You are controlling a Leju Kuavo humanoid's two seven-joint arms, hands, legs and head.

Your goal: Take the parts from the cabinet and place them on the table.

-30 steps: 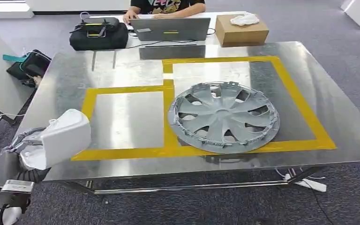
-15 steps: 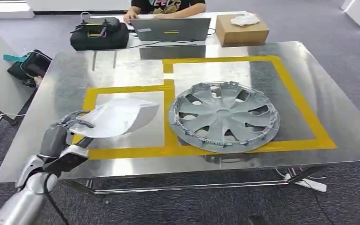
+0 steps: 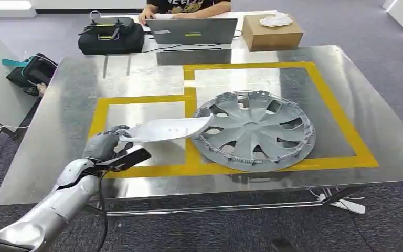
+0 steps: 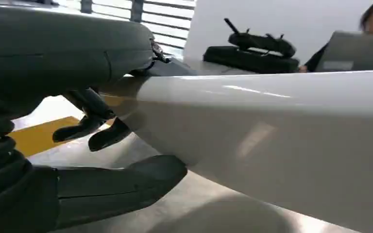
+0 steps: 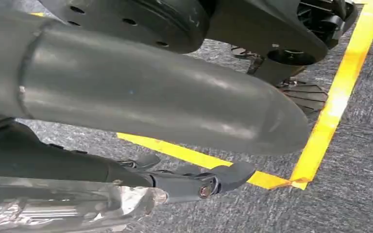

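- Head view: you have one part down already. The wheel cover lies flat on the worktop, inside the larger yellow tape outline.
- Same view: your left hand holds a white shell-shaped part by its near end, just left of the wheel cover. The part's far tip reaches the wheel cover's rim; you cannot tell whether they touch. It sits over the smaller taped square beside the wheel cover and looks lifted rather than resting, so this part is not yet set down.
- Left wrist view: the fingers curl under the white part's edge with the thumb against it, so the grip is firm. The worktop lies close below.
- Right wrist view: your right hand hangs over grey carpet with yellow floor tape, far from the wheel cover. Whether its fingers are spread or curled you cannot tell.
- Judgement: lowering and releasing the white part is left; any more parts in the cabinet cannot be judged.
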